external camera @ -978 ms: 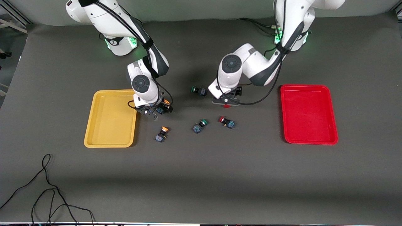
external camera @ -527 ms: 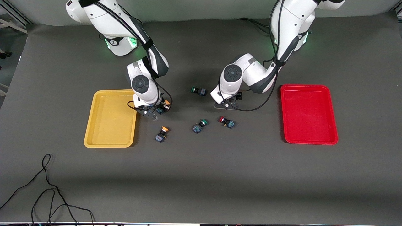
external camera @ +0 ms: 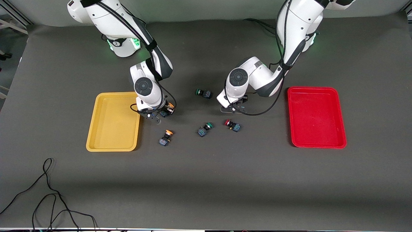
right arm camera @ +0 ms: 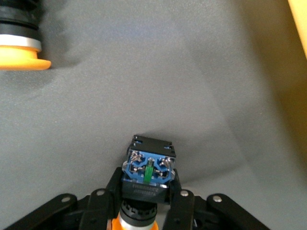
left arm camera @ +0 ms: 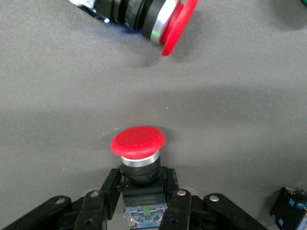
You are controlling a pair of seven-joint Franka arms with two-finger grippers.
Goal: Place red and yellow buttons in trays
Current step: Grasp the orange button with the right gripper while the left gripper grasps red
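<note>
The left gripper point(left arm camera: 141, 191) is closed on a red-capped button point(left arm camera: 138, 146): its two fingers point(left arm camera: 109, 191) press on the black body just under the cap, which points away from the wrist, low over the table mat point(external camera: 206, 180). In the front view this gripper point(external camera: 232, 108) sits near the middle of the table, with the red tray point(external camera: 316, 116) well apart toward the left arm's end. A second red button point(external camera: 232, 125) lies on its side on the mat, nearer to the front camera than the gripper.

The right gripper point(right arm camera: 146, 194) is clamped on a yellow-capped button point(right arm camera: 147, 175), blue terminal end facing away from the wrist, orange cap down between the fingers point(right arm camera: 180, 203). It point(external camera: 156, 113) is low over the mat just beside the yellow tray point(external camera: 113, 121). The other yellow button point(external camera: 165, 137) lies on the mat nearer to the front camera.

Two green-capped buttons rest on the mat, one point(external camera: 204, 129) between the loose yellow and red ones, one point(external camera: 203, 93) farther from the camera, between the two arms.
</note>
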